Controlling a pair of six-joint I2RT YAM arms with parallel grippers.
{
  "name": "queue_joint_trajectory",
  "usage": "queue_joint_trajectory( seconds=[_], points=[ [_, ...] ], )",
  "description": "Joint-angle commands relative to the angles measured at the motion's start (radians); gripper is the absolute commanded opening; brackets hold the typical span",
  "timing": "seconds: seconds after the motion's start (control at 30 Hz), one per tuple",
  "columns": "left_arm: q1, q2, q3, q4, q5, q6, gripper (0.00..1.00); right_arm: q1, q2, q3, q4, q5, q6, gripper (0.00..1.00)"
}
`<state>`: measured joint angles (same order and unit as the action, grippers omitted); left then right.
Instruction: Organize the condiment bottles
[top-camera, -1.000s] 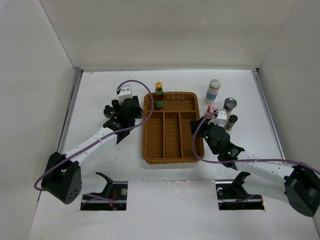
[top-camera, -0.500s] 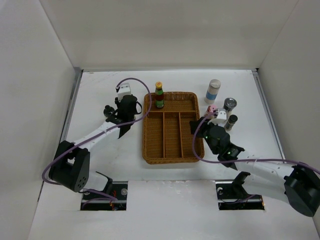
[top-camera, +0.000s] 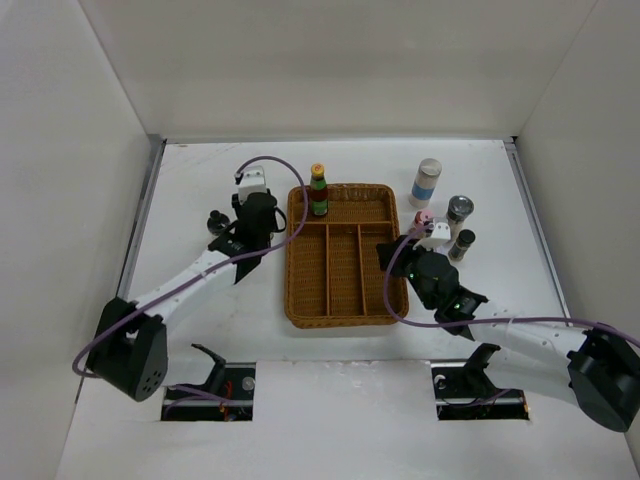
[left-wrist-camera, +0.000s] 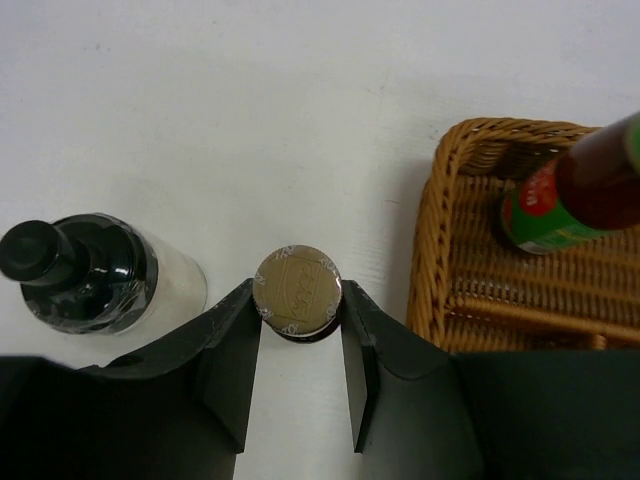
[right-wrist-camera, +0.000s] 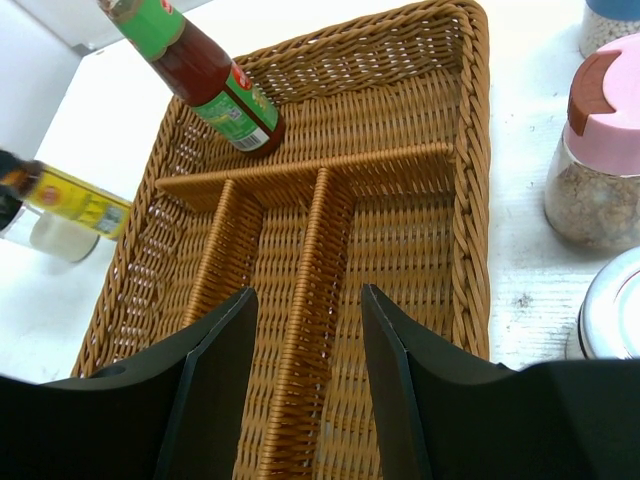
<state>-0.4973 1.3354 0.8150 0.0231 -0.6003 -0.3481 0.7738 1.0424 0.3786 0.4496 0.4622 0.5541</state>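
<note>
Left pincer (left-wrist-camera: 298, 305) has closed onto the metal-capped bottle (left-wrist-camera: 297, 285), which stands on the tabletop (left-wrist-camera: 200, 120) between the black-capped bottle (left-wrist-camera: 80, 272) and the wicker tray (left-wrist-camera: 450, 230). Judged ready for lifting. Right pincer (right-wrist-camera: 307, 295) hangs partly open and empty over the tray.

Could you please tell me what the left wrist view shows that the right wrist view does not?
Only the left wrist view: the top face of the metal cap on the bottle in the left hand. Only the right wrist view: the open right hand above the wicker tray, plus the pink-lidded jar and a silver-topped shaker beside it. Both: the wicker tray and the green-labelled bottle standing in its end compartment.
</note>
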Motion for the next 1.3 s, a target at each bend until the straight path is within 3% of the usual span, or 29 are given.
queue_joint_trajectory(
  seconds=[0.0, 0.23, 0.37, 0.5, 0.87, 1.27],
  points=[
    [-0.051, -0.163, 0.078, 0.034, -0.061, 0.021, 0.14, 0.011, 0.004, 0.040, 0.034, -0.008, -0.006, 0.52],
    [-0.189, -0.274, 0.113, -0.026, -0.107, 0.037, 0.14, 0.008, -0.027, 0.023, 0.044, 0.004, -0.003, 0.52],
    [-0.295, -0.216, 0.118, -0.012, -0.108, 0.001, 0.14, 0.000, -0.030, 0.023, 0.032, 0.003, 0.001, 0.52],
    [-0.333, -0.125, 0.127, 0.031, -0.102, -0.018, 0.14, -0.001, -0.038, 0.016, 0.038, 0.007, 0.001, 0.52],
    [-0.346, 0.031, 0.116, 0.176, -0.087, -0.020, 0.15, -0.003, -0.036, 0.019, 0.035, 0.001, 0.001, 0.53],
    [-0.335, 0.107, 0.104, 0.149, -0.090, -0.029, 0.17, -0.006, -0.041, 0.020, 0.029, 0.000, 0.001, 0.52]
  ],
)
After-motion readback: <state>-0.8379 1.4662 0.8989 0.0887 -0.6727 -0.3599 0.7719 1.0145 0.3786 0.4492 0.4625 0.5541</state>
